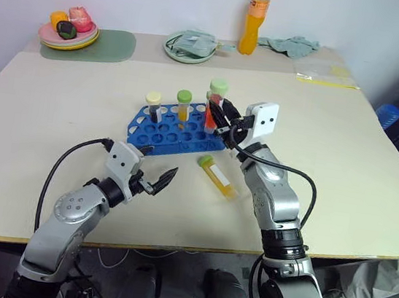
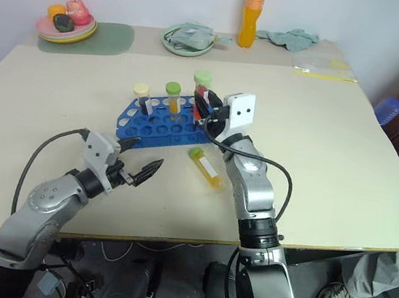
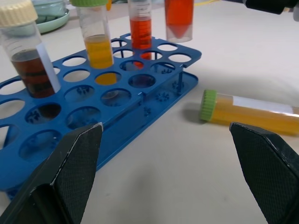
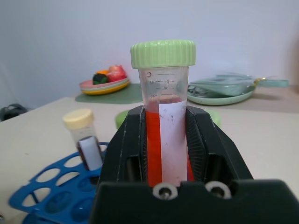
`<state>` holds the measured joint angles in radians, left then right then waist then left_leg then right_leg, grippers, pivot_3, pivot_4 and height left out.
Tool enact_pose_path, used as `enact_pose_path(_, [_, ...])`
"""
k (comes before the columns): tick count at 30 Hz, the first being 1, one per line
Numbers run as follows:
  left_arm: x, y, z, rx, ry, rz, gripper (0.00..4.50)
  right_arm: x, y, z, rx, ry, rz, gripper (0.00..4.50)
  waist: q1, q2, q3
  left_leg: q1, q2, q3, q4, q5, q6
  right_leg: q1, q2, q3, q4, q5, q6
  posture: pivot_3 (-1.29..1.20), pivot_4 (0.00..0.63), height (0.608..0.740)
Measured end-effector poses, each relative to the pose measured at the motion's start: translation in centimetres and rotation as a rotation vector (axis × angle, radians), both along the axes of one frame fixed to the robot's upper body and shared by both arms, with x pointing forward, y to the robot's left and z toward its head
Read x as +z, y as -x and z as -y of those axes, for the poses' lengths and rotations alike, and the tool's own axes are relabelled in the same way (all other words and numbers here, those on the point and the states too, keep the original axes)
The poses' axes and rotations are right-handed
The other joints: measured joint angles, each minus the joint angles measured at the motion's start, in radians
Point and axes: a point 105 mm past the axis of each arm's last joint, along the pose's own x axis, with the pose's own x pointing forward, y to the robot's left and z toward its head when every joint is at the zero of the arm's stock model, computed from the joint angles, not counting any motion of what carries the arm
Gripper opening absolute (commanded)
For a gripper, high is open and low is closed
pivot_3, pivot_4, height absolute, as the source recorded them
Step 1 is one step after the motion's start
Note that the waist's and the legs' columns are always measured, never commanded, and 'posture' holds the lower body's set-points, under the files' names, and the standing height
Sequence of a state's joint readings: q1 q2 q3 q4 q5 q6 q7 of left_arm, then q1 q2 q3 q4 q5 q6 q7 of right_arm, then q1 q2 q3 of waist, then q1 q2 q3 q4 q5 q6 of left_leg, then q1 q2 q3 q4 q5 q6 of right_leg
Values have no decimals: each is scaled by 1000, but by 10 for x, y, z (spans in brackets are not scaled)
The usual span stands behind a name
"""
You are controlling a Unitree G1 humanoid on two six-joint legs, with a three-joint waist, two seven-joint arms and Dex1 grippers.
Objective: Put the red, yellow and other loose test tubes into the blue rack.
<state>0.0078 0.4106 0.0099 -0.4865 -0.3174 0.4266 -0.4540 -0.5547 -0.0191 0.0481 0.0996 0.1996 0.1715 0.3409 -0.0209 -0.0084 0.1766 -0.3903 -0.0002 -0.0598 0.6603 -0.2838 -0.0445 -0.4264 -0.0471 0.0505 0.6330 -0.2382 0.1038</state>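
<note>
A bright blue plastic rack [image 1: 176, 131] with a grid of round holes stands near the middle of the pale tabletop [image 1: 343, 175]. Three capped tubes stand upright in it: a cream-capped tube of dark brown liquid [image 1: 153, 105] toward the left, a green-capped tube of yellow-orange liquid [image 1: 183, 106] to its right, and a further tube of red liquid [image 3: 140, 29] beyond, whose cap I cannot make out.

The right gripper [image 1: 218, 116] is clenched on a clear tube of red liquid with a pale green screw cap [image 4: 163, 114]. It holds this tube upright above the rack's right end, the conical tip hanging clear of the holes in the left wrist view.

A green-capped tube of yellow liquid with a white label [image 1: 218, 176] lies on its side on the table, just to the near right of the rack and apart from it.

The left gripper [image 1: 152, 181] hovers near the rack's near left corner, its two black fingers [image 3: 70, 177] spread wide and holding nothing.

Along the far edge sit a stack of plates with toy food [image 1: 69, 31], a pale green dish [image 1: 189, 46], an orange drink bottle [image 1: 254, 18] and a crumpled cloth [image 1: 294, 45].
</note>
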Motion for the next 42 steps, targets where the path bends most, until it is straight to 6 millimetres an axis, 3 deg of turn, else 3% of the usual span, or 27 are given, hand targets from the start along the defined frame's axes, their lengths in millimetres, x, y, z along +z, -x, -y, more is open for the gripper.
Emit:
enact_pose_path(7, [-5,4,-2,7,3,-16,4500,-16,-7,2,-19,16,-40,694,0,0,0,0,0,0,0,0,0,0,0,0,0,0,0,0,150,740])
enact_pose_path(20, [-3,5,2,-12,17,-1,4500,-16,-16,11,-90,32,0,694,0,0,0,0,0,0,0,0,0,0,0,0,0,0,0,0,150,740])
enact_pose_path(42, [-6,6,3,-20,19,9,4500,-18,-12,5,-29,49,3,694,0,0,0,0,0,0,0,0,0,0,0,0,0,0,0,0,150,740])
